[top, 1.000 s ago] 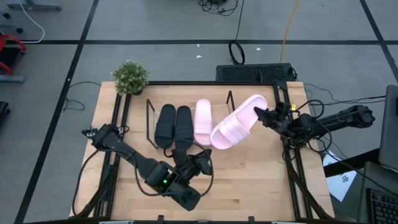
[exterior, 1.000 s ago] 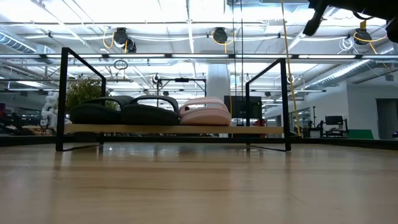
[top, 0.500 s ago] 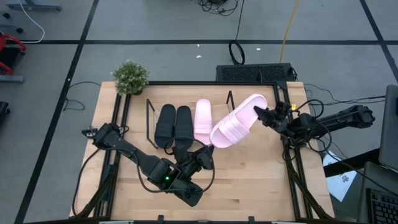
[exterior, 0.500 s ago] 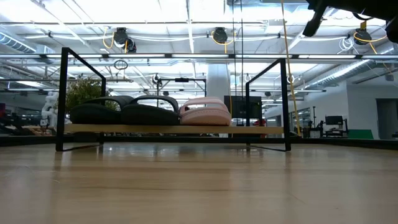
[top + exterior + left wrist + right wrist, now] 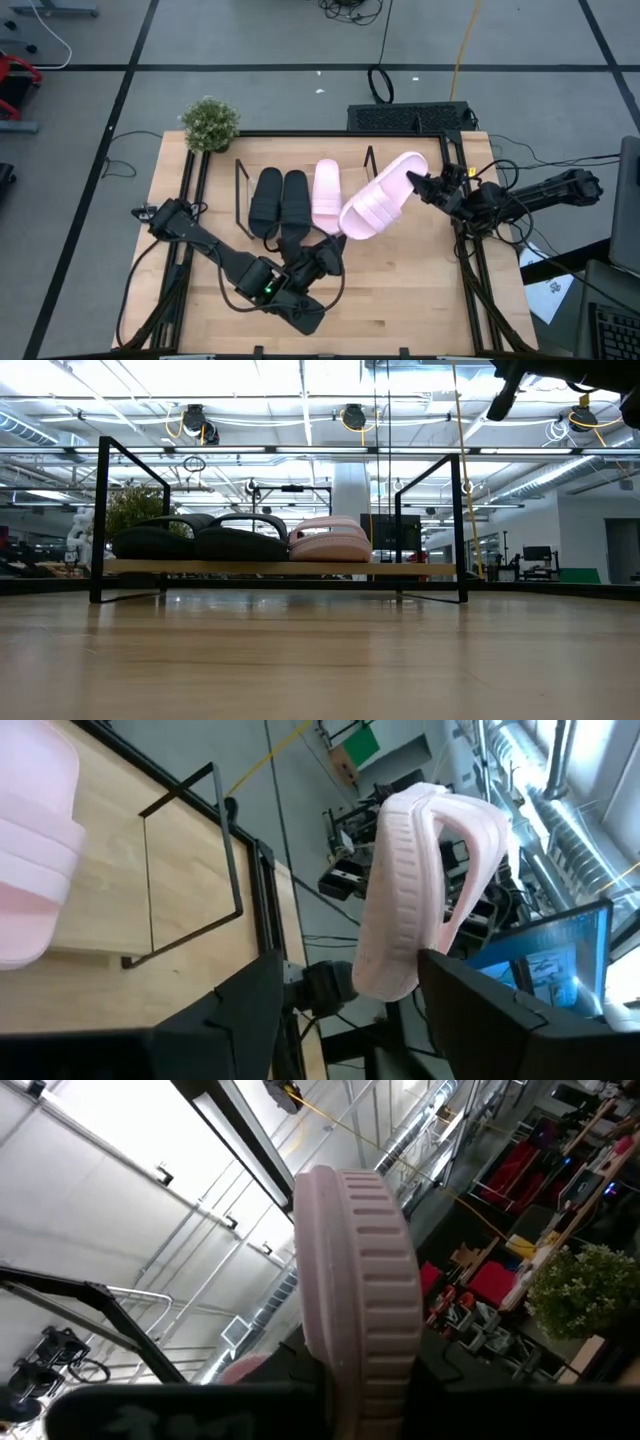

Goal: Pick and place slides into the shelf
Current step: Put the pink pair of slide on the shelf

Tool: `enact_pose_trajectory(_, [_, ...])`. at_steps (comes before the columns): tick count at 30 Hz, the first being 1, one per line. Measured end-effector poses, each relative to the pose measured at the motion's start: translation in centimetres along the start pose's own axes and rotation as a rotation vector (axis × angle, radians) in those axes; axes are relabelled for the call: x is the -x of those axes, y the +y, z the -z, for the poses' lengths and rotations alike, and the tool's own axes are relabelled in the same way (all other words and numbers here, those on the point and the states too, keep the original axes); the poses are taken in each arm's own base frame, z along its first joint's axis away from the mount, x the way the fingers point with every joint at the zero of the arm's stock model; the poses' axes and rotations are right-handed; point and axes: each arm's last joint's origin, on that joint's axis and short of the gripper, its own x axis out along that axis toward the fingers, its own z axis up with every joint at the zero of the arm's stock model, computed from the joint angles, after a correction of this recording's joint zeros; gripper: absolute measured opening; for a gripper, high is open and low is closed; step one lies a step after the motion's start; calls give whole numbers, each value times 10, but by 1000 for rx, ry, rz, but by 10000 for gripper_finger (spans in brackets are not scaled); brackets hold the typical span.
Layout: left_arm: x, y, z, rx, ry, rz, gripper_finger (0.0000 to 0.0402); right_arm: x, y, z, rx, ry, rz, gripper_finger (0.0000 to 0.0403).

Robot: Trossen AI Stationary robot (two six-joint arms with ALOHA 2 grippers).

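High view: the right gripper (image 5: 413,181) clamps the fourth pink slide (image 5: 378,199) above the shelf's (image 5: 240,196) right end; the low view shows three shelved. Left gripper (image 5: 322,258), fingers part open, waits near the bench's front edge.

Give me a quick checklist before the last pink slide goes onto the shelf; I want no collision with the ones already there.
1. Grip: the right claw is shut on the pink slide, held in the air at one end. Ok.
2. Free slot: the shelf has bare wood to the right of the three stored slides. Ok.
3. Stored slides: the two black slides and the other pink slide lie side by side. Ok.
4. Alignment: the held slide hangs diagonally, not parallel to the stored ones. Not ok.
5. Left claw: sits near the shelf's front, below the held slide. Cannot tell if clear.
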Motion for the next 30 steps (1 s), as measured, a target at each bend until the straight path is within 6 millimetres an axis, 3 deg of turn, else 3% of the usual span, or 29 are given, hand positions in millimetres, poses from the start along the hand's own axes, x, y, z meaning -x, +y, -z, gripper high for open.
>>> enact_pose_trajectory(10, [14,1,2,-6,-67,37,230,0,1,0,-21,6,-7,53])
enact_pose_trajectory(30, [-20,0,-7,-6,-21,-27,230,1,-1,2,-39,26,14,53])
